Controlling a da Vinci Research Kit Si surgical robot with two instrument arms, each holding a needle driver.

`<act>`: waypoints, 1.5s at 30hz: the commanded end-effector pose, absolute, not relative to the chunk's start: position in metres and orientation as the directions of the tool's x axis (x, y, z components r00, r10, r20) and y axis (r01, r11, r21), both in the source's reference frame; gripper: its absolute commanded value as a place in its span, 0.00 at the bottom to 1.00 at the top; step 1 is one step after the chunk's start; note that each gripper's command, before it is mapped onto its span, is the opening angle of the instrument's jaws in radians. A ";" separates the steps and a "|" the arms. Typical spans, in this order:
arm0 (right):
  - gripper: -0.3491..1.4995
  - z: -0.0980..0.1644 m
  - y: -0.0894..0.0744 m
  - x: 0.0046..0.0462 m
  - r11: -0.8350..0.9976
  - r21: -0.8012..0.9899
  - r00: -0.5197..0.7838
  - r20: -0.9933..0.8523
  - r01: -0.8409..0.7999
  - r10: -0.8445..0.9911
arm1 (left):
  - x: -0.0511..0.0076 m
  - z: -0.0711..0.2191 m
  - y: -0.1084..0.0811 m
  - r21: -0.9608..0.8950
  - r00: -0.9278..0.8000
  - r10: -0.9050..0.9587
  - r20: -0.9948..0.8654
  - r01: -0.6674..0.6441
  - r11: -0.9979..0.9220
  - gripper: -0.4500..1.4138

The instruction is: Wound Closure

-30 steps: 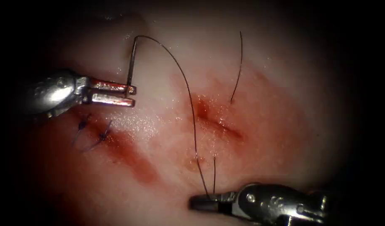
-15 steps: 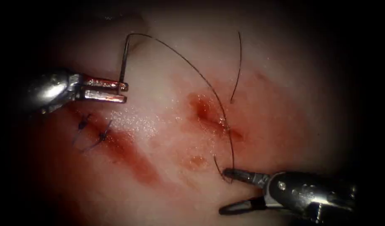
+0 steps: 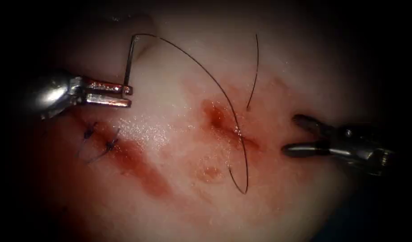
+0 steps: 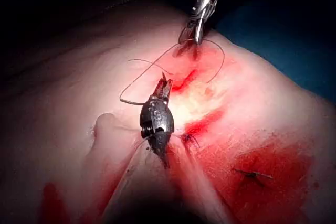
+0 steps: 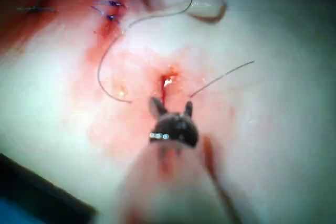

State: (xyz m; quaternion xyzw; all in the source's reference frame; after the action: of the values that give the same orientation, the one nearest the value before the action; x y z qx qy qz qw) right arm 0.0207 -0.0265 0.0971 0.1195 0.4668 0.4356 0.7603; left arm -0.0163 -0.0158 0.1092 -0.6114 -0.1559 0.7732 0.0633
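In the endoscope view, the left gripper (image 3: pixel 127 95) is pinching the needle (image 3: pixel 128 60) far from its thread end, clear of the tissue (image 3: pixel 170 210). The right gripper (image 3: pixel 293 134), having released the thread (image 3: pixel 223 96) it was gripping a second ago, is now hanging spread and empty right of the cut (image 3: pixel 230 127). In the left wrist view, thread is looping between both tools. In the right wrist view, the spread jaws are hovering just before the cut.

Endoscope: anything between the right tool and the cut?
Nothing but bare, red-stained tissue. The right tool, open and empty, sits right of the cut; the thread crosses the cut itself.
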 end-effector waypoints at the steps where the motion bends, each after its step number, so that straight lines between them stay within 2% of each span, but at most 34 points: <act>1: 0.69 0.099 -0.026 0.0217 0.574 0.596 0.166 -0.598 -0.562 0.784 | -0.0170 0.110 -0.016 -0.317 -0.246 0.288 -0.926 0.089 -0.944 0.00; 5: 0.67 0.101 -0.024 0.0222 0.500 0.644 0.092 -0.558 -0.579 0.825 | -0.0175 0.110 -0.016 -0.316 -0.243 0.285 -0.927 0.096 -0.944 0.00; 9: 0.67 0.104 -0.024 0.0226 0.435 0.748 -0.024 -0.514 -0.501 0.857 | -0.0179 0.111 -0.017 -0.319 -0.241 0.288 -0.927 0.100 -0.942 0.00; 14: 0.66 0.105 -0.024 0.0240 0.418 0.801 -0.054 -0.485 -0.429 0.873 | -0.0182 0.111 -0.017 -0.315 -0.240 0.284 -0.928 0.103 -0.943 0.00; 21: 0.66 0.105 -0.024 0.0261 0.418 0.799 -0.062 -0.488 -0.433 0.870 | -0.0181 0.111 -0.017 -0.321 -0.240 0.289 -0.927 0.103 -0.942 0.00; 24: 0.59 0.106 -0.023 0.0262 0.415 0.800 -0.068 -0.488 -0.434 0.870 | -0.0181 0.111 -0.017 -0.321 -0.240 0.289 -0.927 0.103 -0.942 0.00; 25: 0.50 0.106 -0.023 0.0262 0.415 0.799 -0.065 -0.488 -0.435 0.871 | -0.0181 0.111 -0.017 -0.321 -0.240 0.289 -0.927 0.103 -0.942 0.00; 26: 0.38 0.106 -0.023 0.0261 0.415 0.799 -0.065 -0.488 -0.435 0.870 | -0.0181 0.111 -0.017 -0.321 -0.240 0.289 -0.927 0.103 -0.942 0.00; 28: 0.00 0.106 -0.023 0.0260 0.420 0.806 -0.053 -0.483 -0.418 0.874 | -0.0181 0.111 -0.017 -0.321 -0.240 0.289 -0.927 0.103 -0.942 0.00; 45: 0.00 0.103 -0.025 0.0247 0.506 0.779 -0.028 -0.554 -0.369 0.832 | -0.0180 0.111 -0.017 -0.321 -0.240 0.289 -0.927 0.104 -0.941 0.00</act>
State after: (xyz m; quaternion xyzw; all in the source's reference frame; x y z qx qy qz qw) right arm 0.0239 -0.0245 0.1023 0.2043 0.5575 0.4516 0.6660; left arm -0.0175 -0.0167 0.1105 -0.6131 -0.1599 0.7713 0.0604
